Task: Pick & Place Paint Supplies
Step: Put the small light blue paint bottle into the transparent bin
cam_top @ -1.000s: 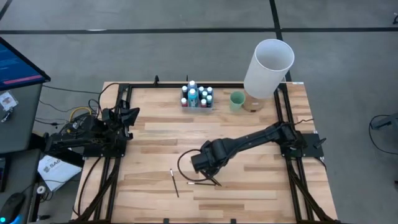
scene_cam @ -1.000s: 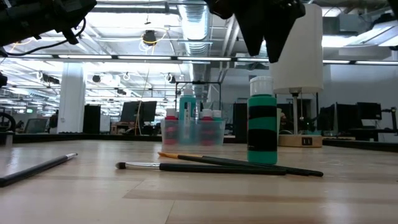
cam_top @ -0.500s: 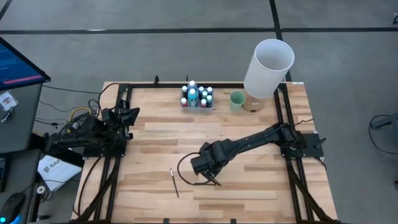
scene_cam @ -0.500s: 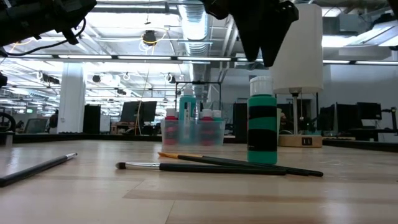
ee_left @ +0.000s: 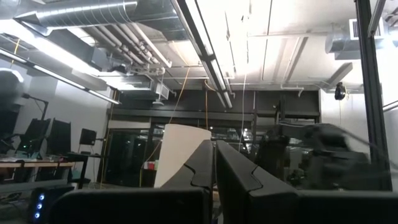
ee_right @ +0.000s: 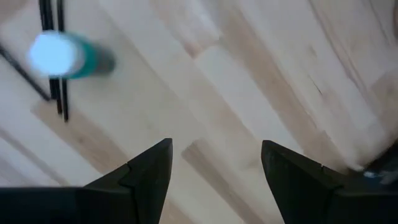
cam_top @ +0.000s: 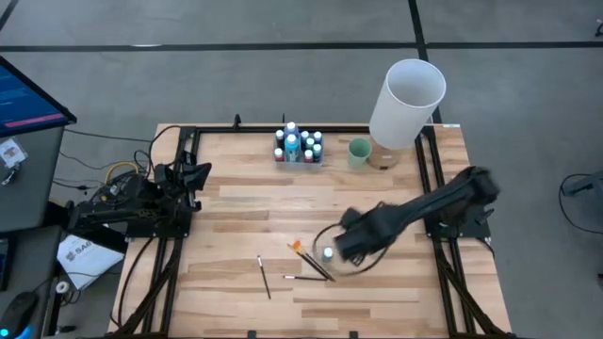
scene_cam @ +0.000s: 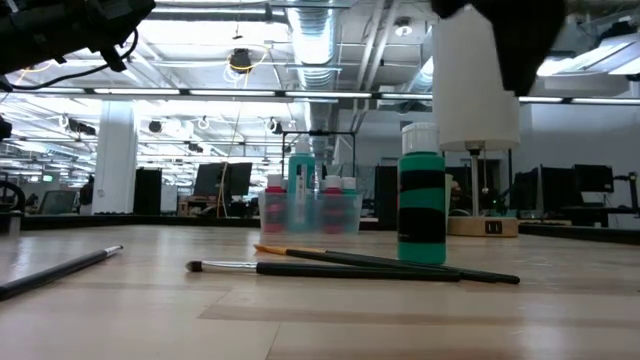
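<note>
A pale wooden surface (cam_top: 236,202) framed in black rails is seen from above, with a clear tray of small paint bottles (cam_top: 299,147) at its far edge. A teal, white-capped paint bottle (cam_top: 327,253) stands upright near the middle beside thin dark-handled brushes (cam_top: 303,275); the right claw (cam_top: 350,247) is held spread and empty just beside it. A reach appears to be in hand, so alignment and closing seem required next, while the left claw (cam_top: 195,176) is kept clenched at the left edge.

Right arm extended over the counter, left arm parked.

Right end effector (cam_top: 350,247) reaching from the 3 o'clock edge toward centre, held above the boards, fingers (ee_right: 149,171) spread wide apart, gripping nothing, pointing downward. Left end effector (cam_top: 200,174) folded back at the 9 o'clock edge, tilted upward, fingers (ee_left: 205,165) pressed together, closed on nothing.
</note>
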Tool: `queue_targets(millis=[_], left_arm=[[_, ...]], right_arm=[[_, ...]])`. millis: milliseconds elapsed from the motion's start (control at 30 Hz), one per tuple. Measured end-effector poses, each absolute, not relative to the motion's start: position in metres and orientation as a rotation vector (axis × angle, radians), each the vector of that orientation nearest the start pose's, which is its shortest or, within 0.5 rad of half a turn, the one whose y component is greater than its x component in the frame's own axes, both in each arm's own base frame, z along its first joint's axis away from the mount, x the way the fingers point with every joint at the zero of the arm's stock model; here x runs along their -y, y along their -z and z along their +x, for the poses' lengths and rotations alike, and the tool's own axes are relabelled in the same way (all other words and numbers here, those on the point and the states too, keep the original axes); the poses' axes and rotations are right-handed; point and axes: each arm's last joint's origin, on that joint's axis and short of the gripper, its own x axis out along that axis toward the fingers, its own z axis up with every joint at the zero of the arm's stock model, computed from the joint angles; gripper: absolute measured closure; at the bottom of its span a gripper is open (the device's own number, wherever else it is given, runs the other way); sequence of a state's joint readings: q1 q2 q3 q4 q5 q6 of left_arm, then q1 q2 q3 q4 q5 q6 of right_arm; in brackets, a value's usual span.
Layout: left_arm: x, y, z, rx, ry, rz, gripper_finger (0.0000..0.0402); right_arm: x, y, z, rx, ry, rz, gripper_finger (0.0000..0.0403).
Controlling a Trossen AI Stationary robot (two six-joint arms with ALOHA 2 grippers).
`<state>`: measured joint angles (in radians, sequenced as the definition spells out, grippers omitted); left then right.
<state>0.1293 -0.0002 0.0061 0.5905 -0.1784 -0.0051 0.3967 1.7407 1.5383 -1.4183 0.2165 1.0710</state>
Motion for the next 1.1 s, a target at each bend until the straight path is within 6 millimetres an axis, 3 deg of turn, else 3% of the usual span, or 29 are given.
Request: queue_targets(millis=[200,333,467,667,800,1100], left_arm=[[-0.015,-0.219,0.079,0.602,-0.297,-0.020,0.0400],[-0.015,-0.219,0.079,0.602,-0.297,-0.020,0.0400],[-0.015,-0.219,0.079,0.602,-0.297,-0.020,0.0400],[-0.015,-0.219,0.079,0.602,-0.297,-0.020,0.0400],[-0.015,-0.219,0.079,0.602,-0.297,-0.020,0.0400],[-0.015,-0.219,0.079,0.603,-0.297,-0.020,0.0400]], right_arm=[[-0.073,-0.264,0.242,-1.100,0.663,0.762,0.0175],[-0.063,-0.264,0.233,-0.974,0.533,0.922,0.0184],[-0.058,-0.269,0.238,-0.908,0.472,0.918,0.0189],[-0.052,-0.277,0.258,-0.769,0.354,0.944,0.0200],[-0.054,-0.283,0.278,-0.778,0.320,0.910,0.0216],[-0.073,-0.277,0.341,-1.156,0.289,0.765,0.0253]])
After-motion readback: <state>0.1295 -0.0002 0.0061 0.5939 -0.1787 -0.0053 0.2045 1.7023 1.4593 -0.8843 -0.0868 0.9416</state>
